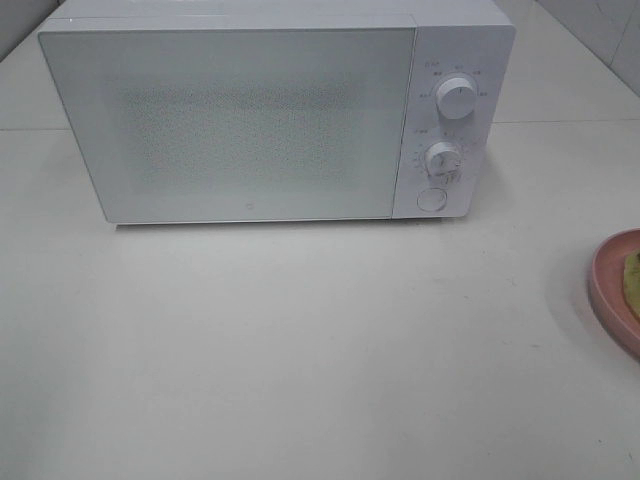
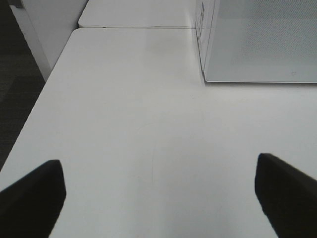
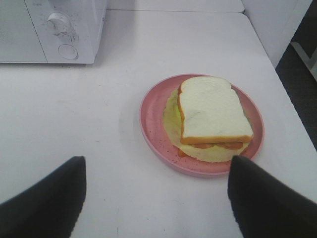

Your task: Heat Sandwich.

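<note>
Sandwich on pink plate, just ahead of my right hand, fingers spread and empty, my left hand spread over bare tabletop, closed white microwave upper centre of the high view, plate at its right edge.

White boxy microwave, speckled dotted door; pink round plate; white-bread sandwich, yellow-green filling; plain white surface; black hands.
</note>
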